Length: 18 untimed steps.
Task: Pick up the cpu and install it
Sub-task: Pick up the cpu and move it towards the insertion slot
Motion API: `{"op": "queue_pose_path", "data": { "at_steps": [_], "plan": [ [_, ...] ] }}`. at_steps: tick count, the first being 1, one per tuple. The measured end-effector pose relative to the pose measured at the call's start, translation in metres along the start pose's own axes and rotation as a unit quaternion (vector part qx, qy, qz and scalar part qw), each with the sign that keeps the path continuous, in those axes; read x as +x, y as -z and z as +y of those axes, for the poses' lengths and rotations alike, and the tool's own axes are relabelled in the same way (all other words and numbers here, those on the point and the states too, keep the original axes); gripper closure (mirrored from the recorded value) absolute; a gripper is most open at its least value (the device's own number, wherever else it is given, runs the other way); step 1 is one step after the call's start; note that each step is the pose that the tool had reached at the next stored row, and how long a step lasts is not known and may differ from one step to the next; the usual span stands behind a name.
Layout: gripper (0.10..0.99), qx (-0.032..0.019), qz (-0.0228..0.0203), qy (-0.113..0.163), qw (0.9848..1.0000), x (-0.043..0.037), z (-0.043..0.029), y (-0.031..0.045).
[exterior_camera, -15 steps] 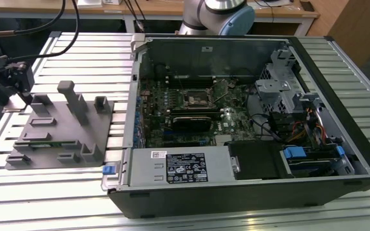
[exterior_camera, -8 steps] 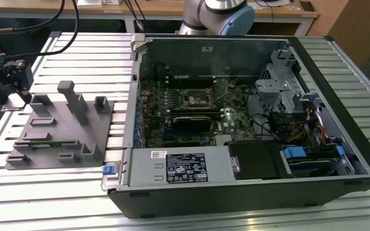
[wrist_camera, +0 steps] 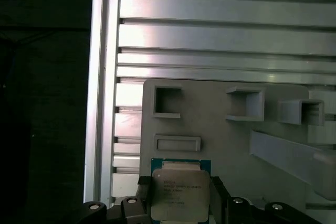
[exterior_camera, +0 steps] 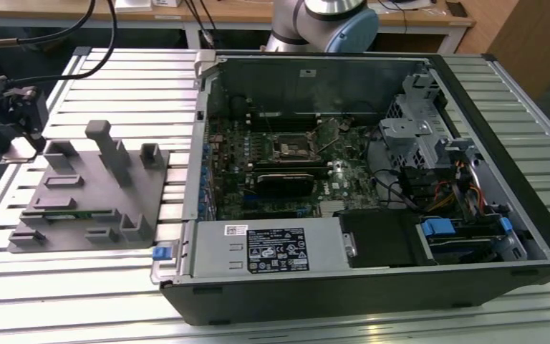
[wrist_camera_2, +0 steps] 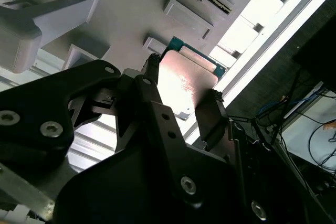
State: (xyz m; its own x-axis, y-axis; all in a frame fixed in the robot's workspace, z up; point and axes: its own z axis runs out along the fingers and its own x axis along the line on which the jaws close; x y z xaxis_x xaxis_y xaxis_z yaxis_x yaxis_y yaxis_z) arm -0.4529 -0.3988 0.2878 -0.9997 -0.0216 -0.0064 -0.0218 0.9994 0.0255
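**Status, pick stage**

1. Pincer (wrist_camera: 180, 199): clenched on the cpu (wrist_camera: 180, 188). In both wrist views the black fingers (wrist_camera_2: 209, 115) bear on two opposite edges of the chip. The silvery metal top faces the first wrist cam. A green substrate rim shows along one edge.

2. cpu pos.: between the fingers, over the grey fixture (exterior_camera: 94, 193), near one of its corners and just beside a shallow rectangular recess (wrist_camera: 177, 142). The chip hangs clear of the fixture.

3. Ext. view: the pincer sits at the far end of the exterior view's left, at the fixture edge on the side away from the PC case (exterior_camera: 371, 290). The fixture carries upright blocks (exterior_camera: 112, 150) and several open pockets. It lies flat on the slatted aluminium counter (exterior_camera: 74, 294).

4. PC case: side open, on the same counter, just beside the fixture toward the exterior view's right. The motherboard (exterior_camera: 285, 186) is exposed inside. The black socket (exterior_camera: 289, 148) w/ metal frame sits approx. mid-board, well apart from pincer and cpu.

5. Arm (exterior_camera: 325, 21): a pale grey and blue joint stands behind the case.
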Motion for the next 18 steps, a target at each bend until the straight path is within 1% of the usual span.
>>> {"op": "queue_pose_path", "data": {
  "at_steps": [7,18],
  "plan": [
    [0.557,0.0000,0.0000,0.000,1.0000,0.0000,0.0004,0.0051],
    [0.557,0.0000,0.0000,0.000,1.0000,-0.0001,0.0011,0.0154]
  ]
}}
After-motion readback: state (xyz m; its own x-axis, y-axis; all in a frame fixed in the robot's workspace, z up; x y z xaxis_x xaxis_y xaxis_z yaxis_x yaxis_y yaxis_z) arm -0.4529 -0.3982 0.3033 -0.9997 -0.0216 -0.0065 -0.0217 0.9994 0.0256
